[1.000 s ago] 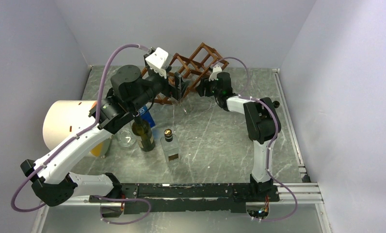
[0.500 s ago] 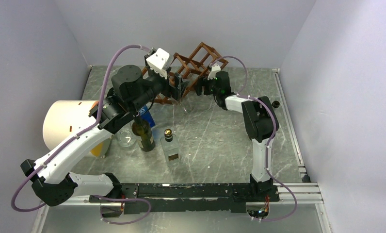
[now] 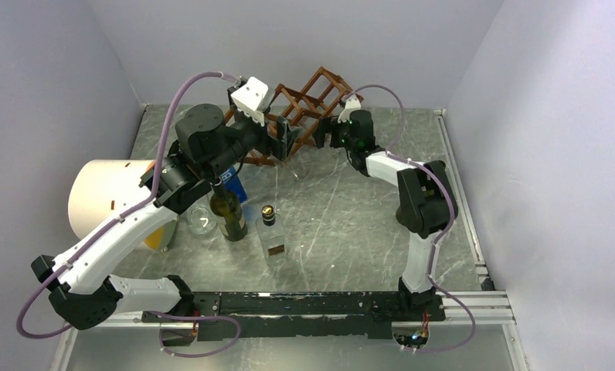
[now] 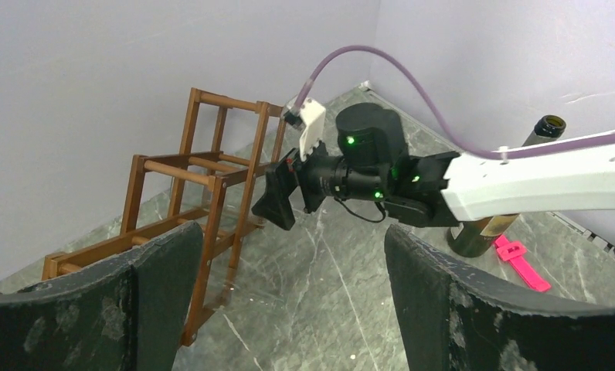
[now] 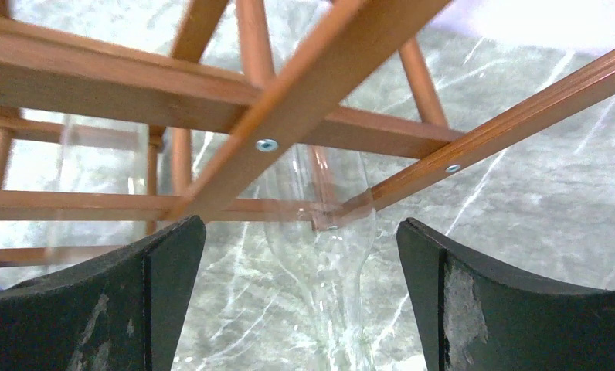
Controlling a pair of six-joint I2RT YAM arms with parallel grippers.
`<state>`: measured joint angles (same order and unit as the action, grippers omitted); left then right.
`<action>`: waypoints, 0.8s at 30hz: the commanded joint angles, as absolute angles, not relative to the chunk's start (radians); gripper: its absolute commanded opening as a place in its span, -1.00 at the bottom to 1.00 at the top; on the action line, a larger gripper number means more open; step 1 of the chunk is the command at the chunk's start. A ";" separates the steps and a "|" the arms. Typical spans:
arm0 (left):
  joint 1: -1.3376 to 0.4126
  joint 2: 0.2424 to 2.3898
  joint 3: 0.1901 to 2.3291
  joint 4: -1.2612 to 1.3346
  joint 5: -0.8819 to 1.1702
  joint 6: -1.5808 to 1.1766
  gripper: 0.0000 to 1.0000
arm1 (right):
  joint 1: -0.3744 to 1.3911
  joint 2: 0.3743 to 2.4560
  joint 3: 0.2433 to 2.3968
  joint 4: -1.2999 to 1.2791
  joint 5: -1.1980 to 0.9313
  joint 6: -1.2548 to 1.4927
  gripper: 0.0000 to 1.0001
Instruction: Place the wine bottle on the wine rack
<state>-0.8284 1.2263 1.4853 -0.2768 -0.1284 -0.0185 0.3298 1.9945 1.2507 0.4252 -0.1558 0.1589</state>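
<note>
The reddish-brown wine rack point(image 3: 320, 85) stands at the back of the table, also seen in the left wrist view point(image 4: 212, 174). A clear glass wine bottle point(image 5: 320, 232) lies in a low cell of the rack point(image 5: 320, 85), its neck pointing out towards my right gripper point(image 5: 298, 228). That gripper point(image 3: 329, 139) is open, its fingers on either side of the neck and apart from it. My left gripper point(image 4: 289, 239) is open with nothing between its fingers, hovering in front of the rack's left part point(image 3: 289, 139).
A dark bottle point(image 3: 229, 212), a square clear bottle with a gold cap point(image 3: 271, 233) and a glass point(image 3: 202, 222) stand left of centre. A big white cylinder point(image 3: 103, 193) lies at the left. Another dark bottle point(image 4: 513, 166) and a pink object point(image 4: 517, 263) sit behind the right arm.
My right gripper has opened wide and let go of the clear bottle's neck, and its wrist has risen a little. The left arm has hardly moved.
</note>
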 commanded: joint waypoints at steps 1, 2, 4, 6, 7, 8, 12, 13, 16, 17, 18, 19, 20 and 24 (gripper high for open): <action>-0.825 1.190 1.484 -0.272 -0.144 -0.025 0.82 | 0.331 1.860 1.228 0.358 -0.124 0.194 0.96; -0.825 1.186 1.481 -0.275 -0.145 -0.025 0.82 | 0.331 1.841 1.243 0.302 -0.128 0.208 0.91; -0.825 1.173 1.472 -0.279 -0.157 -0.028 0.83 | 0.330 1.794 1.264 0.179 -0.178 0.206 0.83; -0.825 1.161 1.460 -0.286 -0.159 -0.035 0.83 | 0.332 1.732 1.251 0.124 -0.230 0.208 0.81; -0.825 1.154 1.457 -0.292 -0.156 -0.042 0.84 | 0.332 1.696 1.235 0.102 -0.249 0.212 0.81; -0.825 1.148 1.453 -0.295 -0.156 -0.047 0.83 | 0.332 1.644 1.220 0.082 -0.259 0.217 0.81; -0.825 1.121 1.440 -0.314 -0.159 -0.072 0.83 | 0.334 1.506 1.170 -0.015 -0.318 0.241 0.80; -0.825 1.112 1.436 -0.320 -0.160 -0.080 0.83 | 0.335 1.478 1.165 -0.043 -0.350 0.240 0.75; -0.825 1.070 1.398 -0.330 -0.167 -0.099 0.83 | 0.368 1.393 1.146 -0.108 -0.490 0.194 0.63; -0.825 1.052 1.381 -0.330 -0.170 -0.106 0.83 | 0.399 1.360 1.138 -0.124 -0.498 0.170 0.63; -0.825 1.037 1.366 -0.332 -0.171 -0.117 0.83 | 0.442 1.330 1.130 -0.140 -0.488 0.143 0.63; -0.826 1.017 1.353 -0.338 -0.172 -0.128 0.82 | 0.478 1.297 1.121 -0.148 -0.477 0.116 0.64; -0.825 0.998 1.341 -0.344 -0.174 -0.142 0.81 | 0.543 1.269 1.109 -0.149 -0.476 0.095 0.66; -0.825 0.913 1.285 -0.343 -0.154 -0.185 0.82 | 0.613 1.176 1.071 -0.096 -0.502 0.138 0.72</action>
<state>-0.8284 0.9890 1.3231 -0.3340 -0.1547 -0.1230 0.5682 1.2564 1.1049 -0.0998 -0.4465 0.1448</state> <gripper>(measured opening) 0.908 0.852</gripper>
